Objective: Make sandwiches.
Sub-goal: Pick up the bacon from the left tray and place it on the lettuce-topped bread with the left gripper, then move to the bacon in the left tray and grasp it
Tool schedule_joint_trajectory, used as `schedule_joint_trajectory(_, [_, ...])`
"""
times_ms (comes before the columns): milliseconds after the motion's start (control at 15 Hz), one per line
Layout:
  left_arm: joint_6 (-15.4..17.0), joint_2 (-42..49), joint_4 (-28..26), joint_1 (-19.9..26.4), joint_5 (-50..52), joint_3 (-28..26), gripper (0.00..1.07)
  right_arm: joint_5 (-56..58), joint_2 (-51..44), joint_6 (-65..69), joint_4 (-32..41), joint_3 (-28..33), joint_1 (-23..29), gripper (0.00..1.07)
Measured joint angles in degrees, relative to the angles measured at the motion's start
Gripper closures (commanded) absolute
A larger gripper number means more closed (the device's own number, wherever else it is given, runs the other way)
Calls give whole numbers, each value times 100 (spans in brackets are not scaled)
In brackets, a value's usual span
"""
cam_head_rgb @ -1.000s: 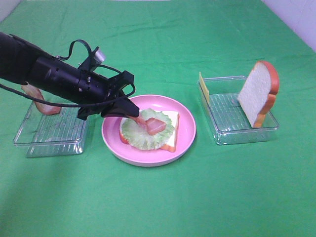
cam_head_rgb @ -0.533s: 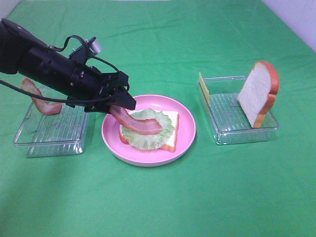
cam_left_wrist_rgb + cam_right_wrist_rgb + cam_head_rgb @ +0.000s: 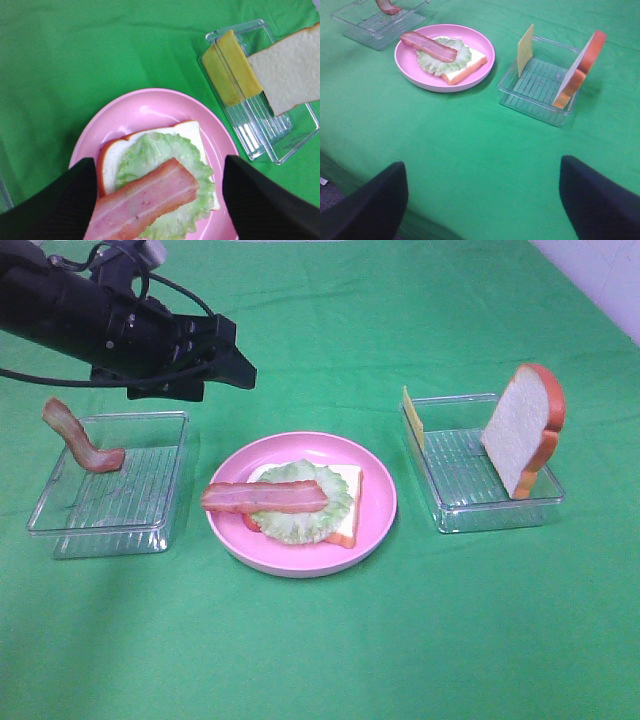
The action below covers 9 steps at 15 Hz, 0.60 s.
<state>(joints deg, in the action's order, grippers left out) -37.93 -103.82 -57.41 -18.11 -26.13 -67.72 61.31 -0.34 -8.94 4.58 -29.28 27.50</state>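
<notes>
The left end effector [image 3: 235,360] had let go of the bacon strip [image 3: 265,497] and lifted away from the pink plate [image 3: 378,502]; its fingers were spread with nothing between them. The strip lay flat across the lettuce leaf [image 3: 305,522], which rested on a bread slice [image 3: 347,483] on the plate. A second bacon strip [image 3: 80,440] leaned in the left clear tray [image 3: 110,532]. The right clear tray [image 3: 500,515] held an upright cheese square [image 3: 412,418] and another bread slice [image 3: 522,430]. The right end effector [image 3: 485,200] was spread wide and empty above the green tabletop [image 3: 320,640].
</notes>
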Motion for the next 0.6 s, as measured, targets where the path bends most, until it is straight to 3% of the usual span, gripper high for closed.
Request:
schedule_joint_trajectory(133, [859,258,762,0,57,0,38,0,0,0,0,0,0,29])
schedule_joint_trajectory(200, [1444,361,1364,23,11,-23,38,0,0,0,0,0,0,29])
schedule_joint_trajectory(267, [2578,407,2332,115,-527,-218,38,0,0,0,0,0,0,29])
schedule_joint_trajectory(333, [3260,407,3083,252,-1054,-447,38,0,0,0,0,0,0,29])
schedule_joint_trajectory(467, [4097,407,4389,498,-1908,-888,38,0,0,0,0,0,0,29])
schedule_joint_trajectory(600, [4624,407,5386,716,-2555,-1243,38,0,0,0,0,0,0,29])
